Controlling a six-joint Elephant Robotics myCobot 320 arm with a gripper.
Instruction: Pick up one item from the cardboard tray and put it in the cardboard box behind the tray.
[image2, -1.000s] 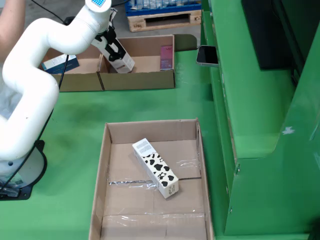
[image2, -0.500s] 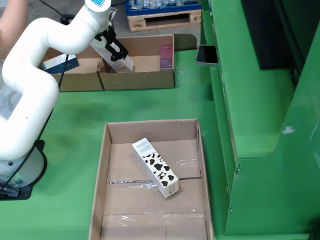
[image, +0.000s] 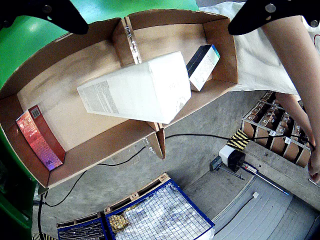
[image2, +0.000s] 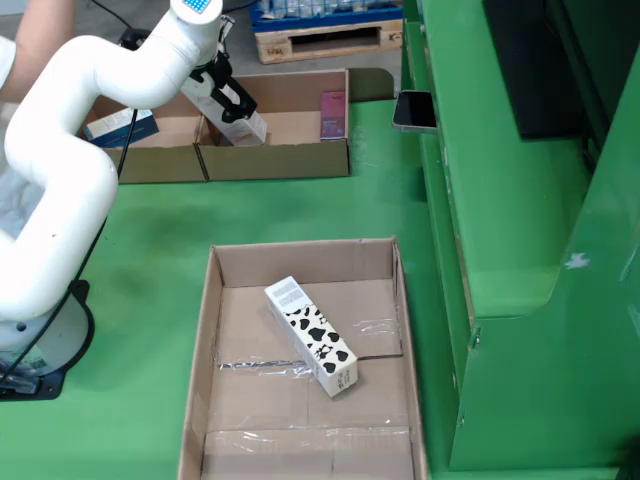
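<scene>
In the fixed view, a white carton with black cow spots (image2: 311, 337) lies diagonally in the cardboard tray (image2: 203, 330). Behind it stands the cardboard box (image2: 300, 160), split by a divider. My gripper (image2: 228, 92) hangs over the box's right compartment. In the gripper's own view its two black fingers (image: 65, 15) are spread wide and the gripper (image: 157, 25) is open, holding nothing. Below it a white carton (image: 135, 90) lies tilted against the divider; the same white carton (image2: 247, 127) shows under the gripper.
A red packet (image: 37, 137) leans at the compartment's end wall, pink packet (image2: 333, 113) in the fixed view. A blue-and-white box (image2: 120, 127) sits in the other compartment. A person's arm (image: 295, 75) is beside the box. A green frame (image2: 520, 200) rises at right.
The gripper's fingers have spread apart and let go of the white carton, which now rests in the back box. The person's arm at the upper left has shifted.
</scene>
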